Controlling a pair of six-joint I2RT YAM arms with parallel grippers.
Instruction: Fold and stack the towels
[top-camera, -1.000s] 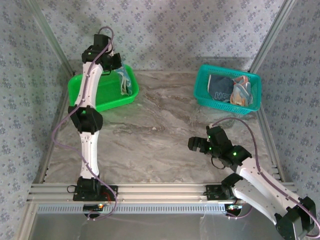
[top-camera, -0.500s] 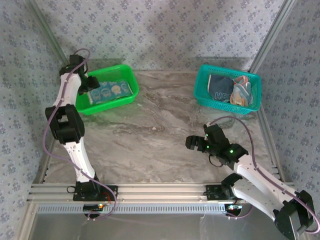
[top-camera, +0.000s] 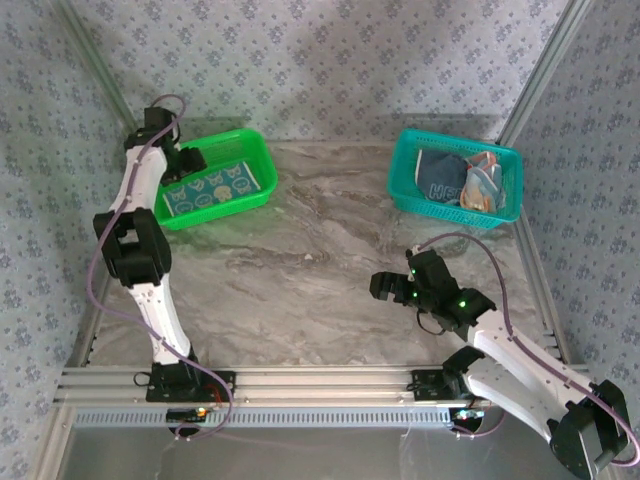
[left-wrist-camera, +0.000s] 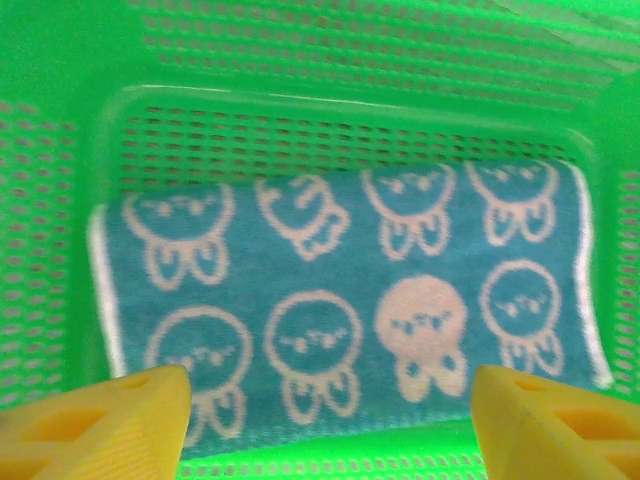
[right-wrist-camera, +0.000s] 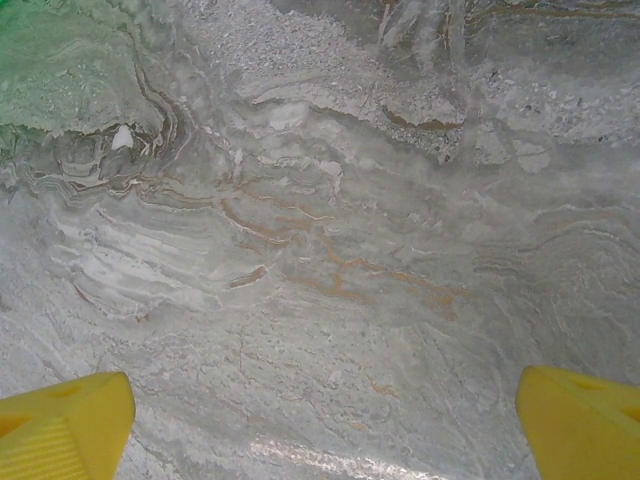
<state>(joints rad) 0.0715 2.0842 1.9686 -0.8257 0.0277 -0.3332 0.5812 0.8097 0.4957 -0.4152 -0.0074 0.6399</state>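
A folded teal towel (top-camera: 207, 187) (left-wrist-camera: 350, 300) with white cartoon figures lies flat inside the green basket (top-camera: 262, 170) (left-wrist-camera: 60, 200) at the back left. My left gripper (top-camera: 188, 160) (left-wrist-camera: 330, 425) hovers over the basket's left end, open, its yellow fingers (left-wrist-camera: 110, 425) apart with nothing between them. More towels are bunched in the teal basket (top-camera: 402, 170) at the back right: a dark slate-blue one (top-camera: 440, 180) and a light blue one with orange (top-camera: 483, 187). My right gripper (top-camera: 388, 288) (right-wrist-camera: 320, 420) hangs open over bare table, right of centre.
The marbled grey table (top-camera: 300, 270) (right-wrist-camera: 320, 230) runs between the two baskets. Patterned walls and metal frame posts (top-camera: 110, 90) close in the back and sides. An aluminium rail (top-camera: 300, 385) carries the arm bases along the near edge.
My left gripper opened and let the teal towel go; it now lies flat in the green basket. The left arm drew back to the left. The right gripper shifted slightly left.
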